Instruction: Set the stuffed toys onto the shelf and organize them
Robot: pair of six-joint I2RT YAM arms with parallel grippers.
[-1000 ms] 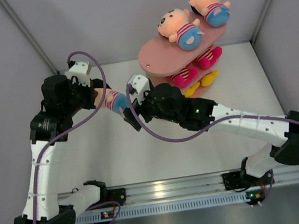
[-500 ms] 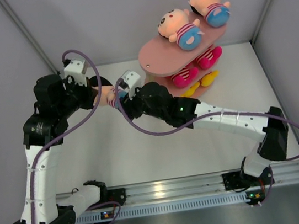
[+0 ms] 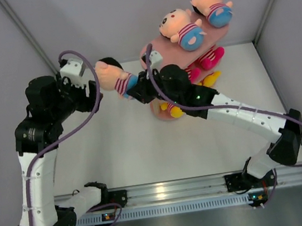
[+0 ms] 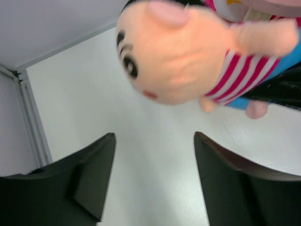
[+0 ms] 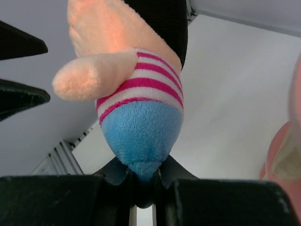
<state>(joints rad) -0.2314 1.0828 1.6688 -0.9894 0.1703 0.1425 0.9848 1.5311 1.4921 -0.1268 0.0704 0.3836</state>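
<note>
A stuffed toy [image 3: 113, 79] with a peach head, red-white striped shirt and blue bottom hangs in the air left of the pink shelf [image 3: 157, 56]. My right gripper [image 3: 134, 89] is shut on its blue bottom [image 5: 141, 134], the fingertips pinching the lowest tip. My left gripper [image 3: 93, 94] stands open just left of the toy's head, apart from it. In the left wrist view the toy [image 4: 188, 61] floats above the empty jaws [image 4: 154, 136]. Two more striped toys [image 3: 178, 27] [image 3: 212, 4] lie on the top board. Pink toys [image 3: 208, 58] and yellow ones [image 3: 209, 80] sit on lower tiers.
The shelf stands at the back right near the enclosure's corner posts [image 3: 270, 0]. Grey walls close in left and right. My right forearm [image 3: 236, 115] stretches across in front of the shelf's base [image 3: 162, 114]. A metal rail [image 3: 168, 192] runs along the near edge.
My left gripper has opened and let go of the toy. My right gripper has shut on its blue bottom and carried it up and right toward the shelf.
</note>
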